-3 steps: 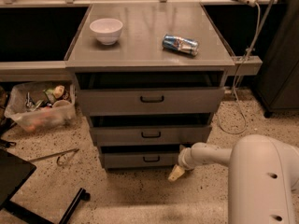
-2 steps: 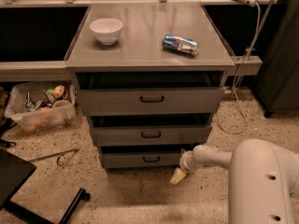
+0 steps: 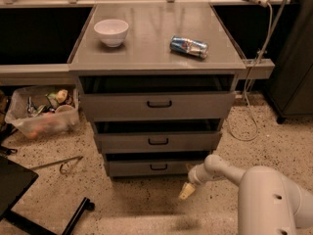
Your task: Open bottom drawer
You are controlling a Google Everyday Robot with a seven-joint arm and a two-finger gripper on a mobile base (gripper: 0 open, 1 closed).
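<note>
Three flat grey drawer fronts stack down the cabinet in my one camera view, each with a small black loop handle. The top drawer (image 3: 195,105) has the tallest front and the middle drawer (image 3: 195,141) is slimmer. The bottom drawer (image 3: 132,168) sits lowest, just above the speckled floor (image 3: 274,141), with a dark gap above its front. My claw (image 3: 187,191) hangs low near that drawer's right corner. It shows as a pale yellowish tip, tilted down toward the floor at the end of the smooth, rounded white arm (image 3: 220,168). It is released, but I cannot tell whether it touches the drawer. On the smooth grey counter (image 3: 146,48) a round white bowl (image 3: 111,32) stands at the left, and a shiny blue-and-silver can (image 3: 189,46) lies on its side at the right. A clear plastic bin (image 3: 44,112) of clutter sits on the floor left of the cabinet.
</note>
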